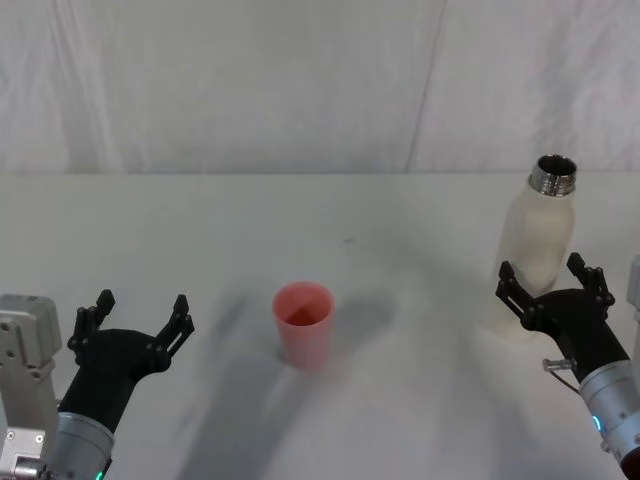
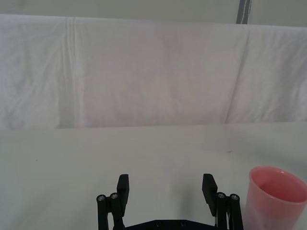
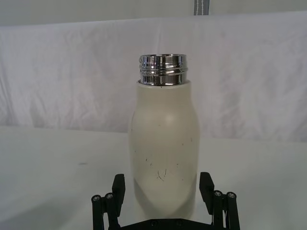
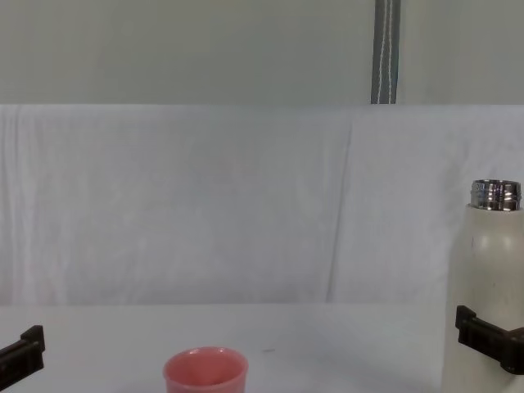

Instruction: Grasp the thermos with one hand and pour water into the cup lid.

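Observation:
The cream-white thermos (image 1: 537,245) stands upright at the table's right, its steel neck uncapped. My right gripper (image 1: 552,277) is open, one finger on each side of the lower body of the thermos (image 3: 164,153) with small gaps showing. The pink cup lid (image 1: 303,323) sits upright near the table's middle and looks empty. My left gripper (image 1: 133,322) hovers open at the front left, well to the left of the cup lid (image 2: 276,197). No water is visible. In the chest view the thermos (image 4: 486,286) stands at the right edge and the cup lid (image 4: 205,370) low in the middle.
A white cloth covers the table (image 1: 400,230) and hangs as a backdrop behind it. A thin metal pole (image 4: 386,51) rises behind the backdrop. Open cloth lies between the cup lid and the thermos.

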Robot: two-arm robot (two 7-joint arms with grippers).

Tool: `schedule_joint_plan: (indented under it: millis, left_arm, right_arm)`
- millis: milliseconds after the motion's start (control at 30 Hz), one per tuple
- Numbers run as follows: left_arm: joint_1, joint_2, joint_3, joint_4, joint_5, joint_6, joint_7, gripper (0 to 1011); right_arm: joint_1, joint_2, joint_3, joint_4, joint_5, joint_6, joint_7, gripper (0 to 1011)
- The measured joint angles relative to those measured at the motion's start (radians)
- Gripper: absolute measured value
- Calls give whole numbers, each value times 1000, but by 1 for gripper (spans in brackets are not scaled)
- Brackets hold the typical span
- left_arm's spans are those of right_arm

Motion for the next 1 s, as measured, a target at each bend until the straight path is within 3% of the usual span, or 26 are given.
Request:
schedule_joint_plan:
  millis: [1000]
  left_arm:
    - [0,0,0,0,0,0,0,1001]
  right_arm:
    - [123,11,-13,137,9,-18,43,1001]
